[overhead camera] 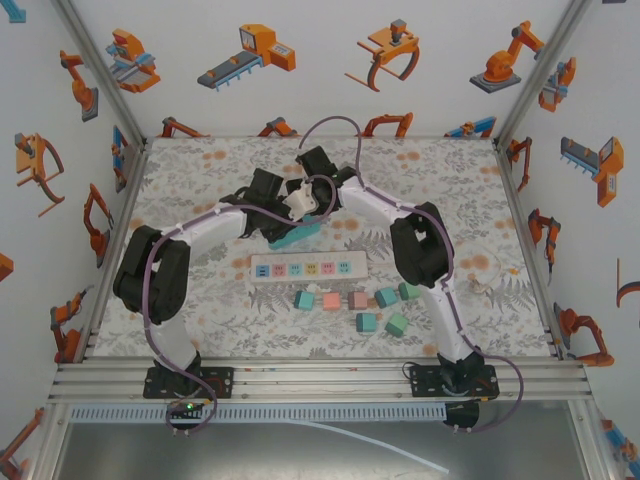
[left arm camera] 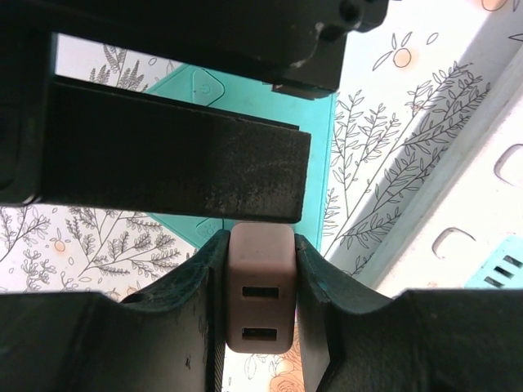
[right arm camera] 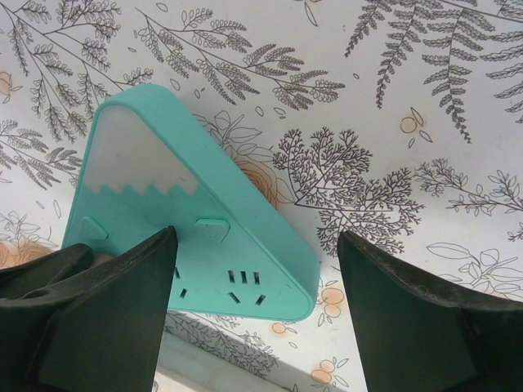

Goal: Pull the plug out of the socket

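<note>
- The left fingers (left arm camera: pixel 188 327) are clenched on a pinkish plug (left arm camera: pixel 260 286), its two slots facing the wrist camera.
- The teal socket (left arm camera: pixel 237 96) sits just behind the plug, tilted above the floral desk (right arm camera: pixel 392 98). Whether the two are joined is hidden.
- The right fingers (right arm camera: pixel 409 318) are part shut around the teal socket.

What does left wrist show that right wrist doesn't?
Left wrist: left gripper shut on a pale pink boxy plug, with two slots facing the lens. Right wrist: right gripper part shut, and socket holes in the face of the teal plastic power strip. Both: that strip raised above the floral-print tablecloth.
</note>
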You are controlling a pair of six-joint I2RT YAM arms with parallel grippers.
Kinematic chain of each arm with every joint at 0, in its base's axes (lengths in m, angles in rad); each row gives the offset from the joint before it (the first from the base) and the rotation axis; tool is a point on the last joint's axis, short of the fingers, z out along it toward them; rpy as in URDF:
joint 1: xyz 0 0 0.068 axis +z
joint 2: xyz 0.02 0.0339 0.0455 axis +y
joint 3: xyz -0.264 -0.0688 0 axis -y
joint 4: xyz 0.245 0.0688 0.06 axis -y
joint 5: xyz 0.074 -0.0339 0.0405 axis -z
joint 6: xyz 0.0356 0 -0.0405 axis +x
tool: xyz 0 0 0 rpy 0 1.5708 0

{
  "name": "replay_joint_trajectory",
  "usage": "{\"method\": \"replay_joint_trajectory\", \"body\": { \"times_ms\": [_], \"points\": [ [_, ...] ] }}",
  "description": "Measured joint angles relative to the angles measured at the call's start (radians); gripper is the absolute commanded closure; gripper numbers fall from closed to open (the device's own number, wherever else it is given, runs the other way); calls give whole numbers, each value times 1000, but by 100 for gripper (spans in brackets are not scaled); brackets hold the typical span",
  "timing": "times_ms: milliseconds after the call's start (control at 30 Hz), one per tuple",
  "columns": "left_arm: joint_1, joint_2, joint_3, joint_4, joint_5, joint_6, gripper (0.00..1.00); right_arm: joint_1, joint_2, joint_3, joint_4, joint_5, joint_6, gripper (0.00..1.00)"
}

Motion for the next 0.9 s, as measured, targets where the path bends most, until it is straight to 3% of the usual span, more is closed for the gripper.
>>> {"method": "replay_joint_trajectory", "body": {
  "times_ms": [333,400,633,900],
  "points": [
    [18,-19,-14,6,55,-64,84,15,14,45,-31,58,-56,31],
    [18,-20,-18,9,50,-63,88,16,14,45,-30,55,-62,31],
    [-2,-34,-47,18,-3,-31,91,15,-17,-35,31,-53,-53,28],
    [15,-55,-72,25,61,-56,91,11,-62,-161,114,-183,-51,27]
  ]
}}
